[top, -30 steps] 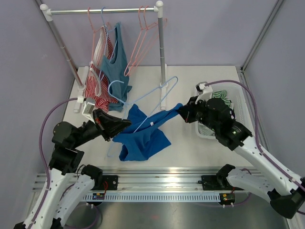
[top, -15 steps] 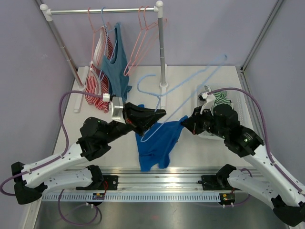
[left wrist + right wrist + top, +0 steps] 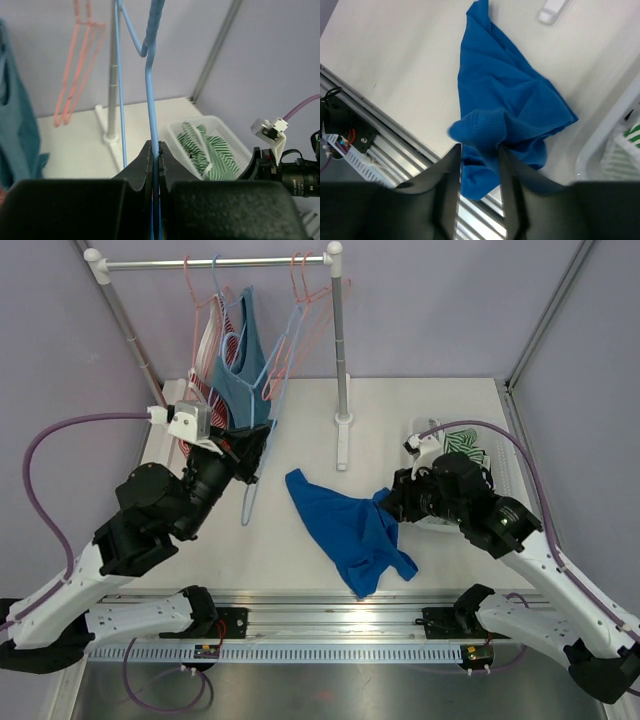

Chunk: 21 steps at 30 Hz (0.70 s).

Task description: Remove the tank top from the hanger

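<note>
The blue tank top (image 3: 342,528) lies crumpled on the table (image 3: 450,400), near the front edge and a little right of centre, free of the hanger. The right gripper (image 3: 479,161) is letting go of a fold at its right side. To the left, the left gripper (image 3: 155,156) is clenched on the bare light blue hanger (image 3: 150,100), raised by the clothes rack (image 3: 340,350). A white basket (image 3: 605,135) holding a green striped garment (image 3: 205,150) sits far right.

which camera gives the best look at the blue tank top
Top external: the whole blue tank top is visible over the table, one edge just let go by the right gripper. Right wrist shows it close, a fold coming loose from the opening fingers. Left wrist shows only the hanger.
</note>
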Each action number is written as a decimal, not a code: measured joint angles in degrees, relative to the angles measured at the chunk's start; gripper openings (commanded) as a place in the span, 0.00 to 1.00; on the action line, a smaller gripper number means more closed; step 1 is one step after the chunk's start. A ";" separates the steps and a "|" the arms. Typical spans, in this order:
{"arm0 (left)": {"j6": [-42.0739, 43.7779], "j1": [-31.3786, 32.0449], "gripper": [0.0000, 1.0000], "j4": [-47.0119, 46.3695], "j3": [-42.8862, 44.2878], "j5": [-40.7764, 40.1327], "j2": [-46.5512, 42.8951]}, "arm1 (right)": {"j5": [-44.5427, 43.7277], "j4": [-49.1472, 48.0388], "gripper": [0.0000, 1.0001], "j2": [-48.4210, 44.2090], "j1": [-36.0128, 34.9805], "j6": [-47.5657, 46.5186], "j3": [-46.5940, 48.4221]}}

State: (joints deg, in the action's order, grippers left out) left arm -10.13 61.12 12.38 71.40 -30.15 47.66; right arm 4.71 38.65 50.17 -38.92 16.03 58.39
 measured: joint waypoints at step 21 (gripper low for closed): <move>-3.61 -34.29 0.00 29.24 25.81 22.32 26.05 | 4.39 -1.60 0.99 3.13 0.00 -1.25 -1.44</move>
State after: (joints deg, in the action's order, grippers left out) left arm -13.74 26.83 41.63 97.21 -7.84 73.71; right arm 9.10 37.06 53.30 -38.92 14.79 56.95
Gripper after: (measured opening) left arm 0.024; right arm 0.993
